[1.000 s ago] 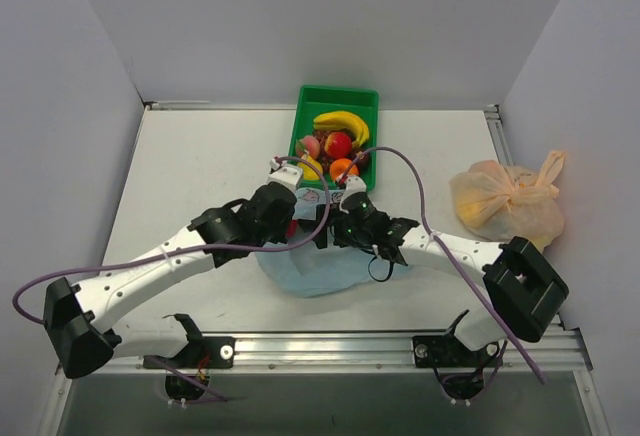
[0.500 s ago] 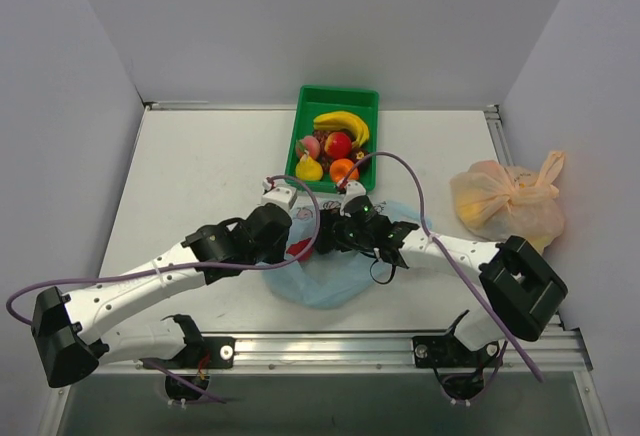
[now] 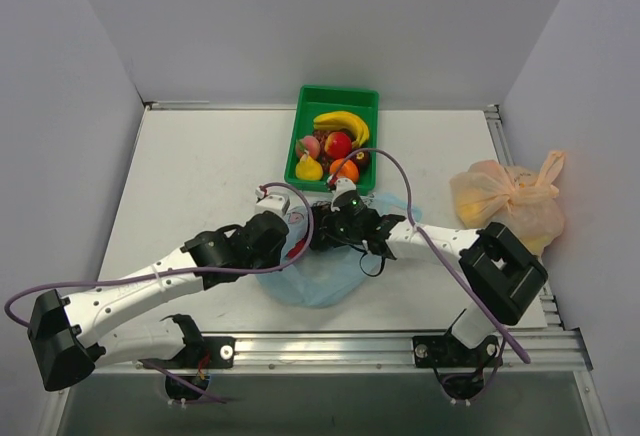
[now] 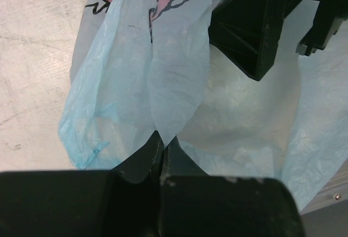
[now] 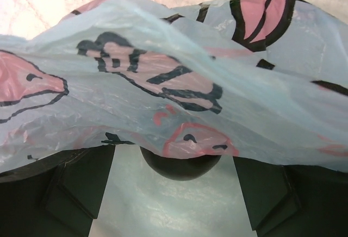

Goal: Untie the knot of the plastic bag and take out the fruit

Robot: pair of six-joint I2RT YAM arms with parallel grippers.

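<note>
Bright, even overhead light casts soft shadows; up close the plastic bag (image 4: 174, 85) glows translucent, slightly soft-focused.

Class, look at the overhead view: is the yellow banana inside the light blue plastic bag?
No, the banana lies in the green tray, on the far side of the plastic bag.

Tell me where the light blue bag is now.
Top view: the plastic bag lies midway across the table, on the near side of the green tray, its film pinched in the left gripper.
</note>
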